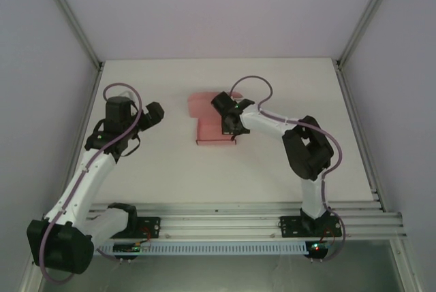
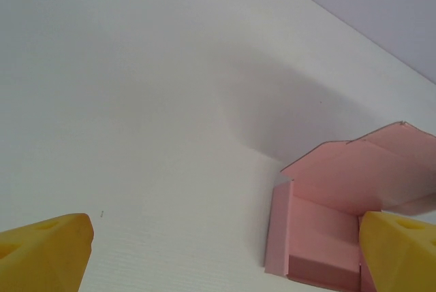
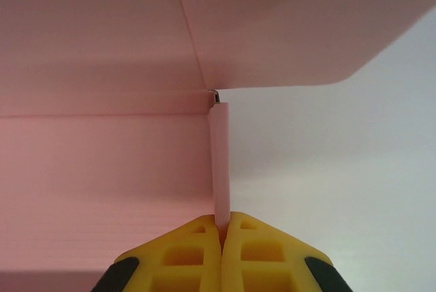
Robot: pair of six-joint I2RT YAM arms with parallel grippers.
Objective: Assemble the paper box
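The pink paper box (image 1: 208, 123) lies partly folded near the middle of the white table, its lid flap standing open toward the back. My right gripper (image 1: 231, 128) sits at the box's right edge and is shut on that thin upright side wall (image 3: 219, 163), which runs up from between the yellow fingers (image 3: 197, 251). The box floor (image 3: 102, 183) spreads to the left of the wall, and the lid (image 3: 272, 20) hangs overhead. My left gripper (image 1: 153, 114) hovers open to the left of the box, apart from it. In the left wrist view the paper box (image 2: 340, 217) shows at the lower right.
The white table (image 1: 286, 88) has bare room all around the box. Grey enclosure walls and metal posts border it at the back and sides. An aluminium rail (image 1: 225, 220) with both arm bases runs along the near edge.
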